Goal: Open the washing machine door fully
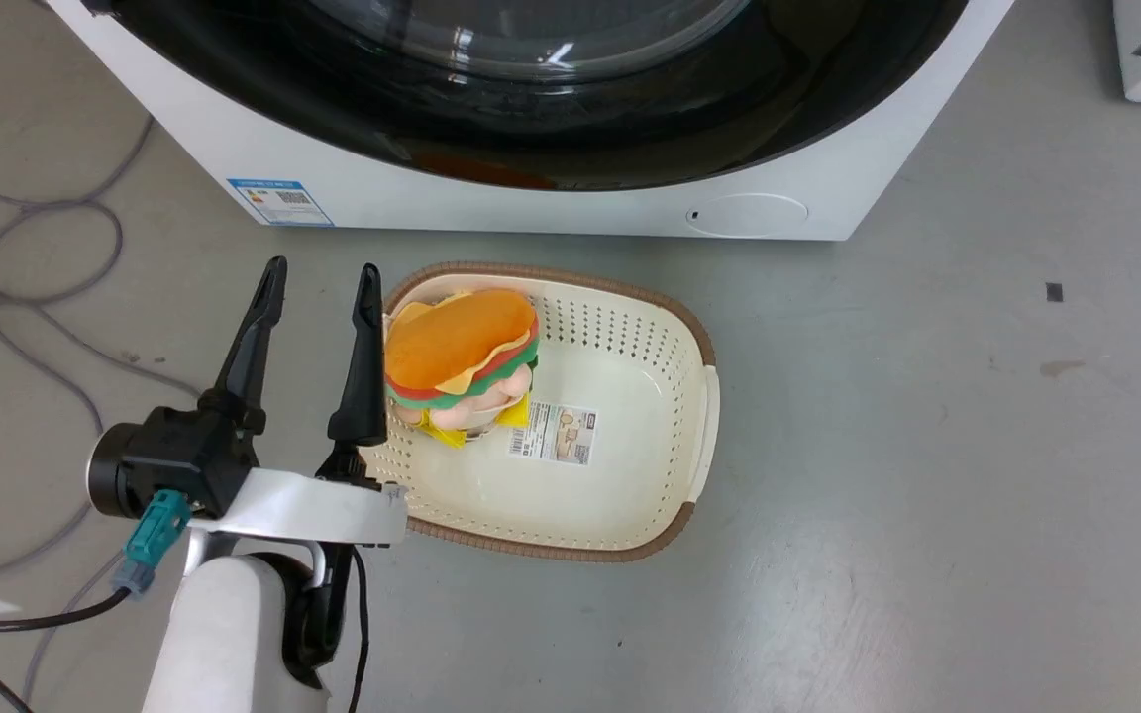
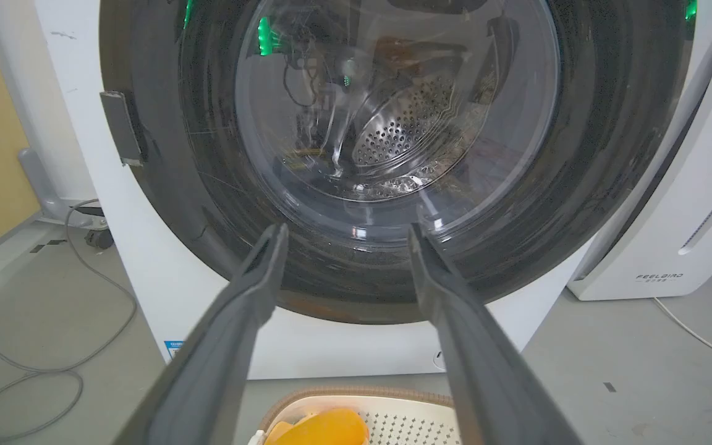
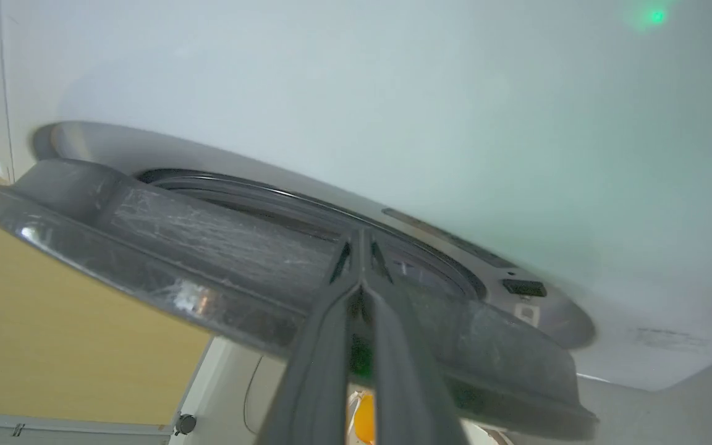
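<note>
Your right end effector [image 3: 361, 238] has its two fingers pressed together with nothing between them. Their tips are tucked into the gap between the washing machine door [image 3: 207, 247] and the washer's white front [image 3: 393, 93]. The door stands only slightly ajar, close to that front, so I judge most of the swing is ahead of you.

To do this step well, use the closed fingers as a hook behind the rim. Draw along the door's arc, not straight out, because a straight pull will likely let the tips slide off the glossy edge. Go slowly, with the tips deep enough behind the rim.

Your left end effector [image 1: 322, 265] is spread and empty, well above the floor [image 1: 927, 446]. It sits higher than the basket [image 1: 704, 356], which holds a plush burger [image 1: 462, 337], and its wrist view faces the door's glass. The basket sits on the floor right in front of the washer, below the door. I'd expect the door to pass above it, but watch that clearance and hold the left arm out of the sweep.
</note>
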Tool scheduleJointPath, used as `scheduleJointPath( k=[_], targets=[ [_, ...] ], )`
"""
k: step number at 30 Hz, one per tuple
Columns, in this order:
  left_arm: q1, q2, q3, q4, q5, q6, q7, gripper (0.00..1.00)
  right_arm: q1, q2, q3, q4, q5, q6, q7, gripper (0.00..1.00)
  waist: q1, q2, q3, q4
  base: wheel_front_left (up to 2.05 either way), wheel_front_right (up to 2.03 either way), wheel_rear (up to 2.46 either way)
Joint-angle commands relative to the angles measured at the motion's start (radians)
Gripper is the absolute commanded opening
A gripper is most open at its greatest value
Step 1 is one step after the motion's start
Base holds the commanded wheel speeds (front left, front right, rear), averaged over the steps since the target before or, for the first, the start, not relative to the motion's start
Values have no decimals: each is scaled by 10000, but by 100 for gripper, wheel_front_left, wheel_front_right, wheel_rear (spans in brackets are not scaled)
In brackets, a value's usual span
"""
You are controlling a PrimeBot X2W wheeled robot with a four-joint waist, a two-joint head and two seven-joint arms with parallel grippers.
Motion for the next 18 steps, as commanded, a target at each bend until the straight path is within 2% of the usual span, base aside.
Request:
scheduleJointPath(
  k=[1,9,18],
  targets=[
    [-207,7,-33,24,-75,-6,-110,100,-464,32,260,285,335,9,187,0,-1,0,54,13,0,0,0],
    [-404,7,-153,76,-234,-9,-264,100,-1261,156,1138,1047,1111,10,1481,0,-1,0,271,93,0,0,0],
    [-288,7,-194,237,-247,36,-264,100,-594,119,1247,604,1160,10,2455,0,-1,0,-58,92,0,0,0]
  ],
)
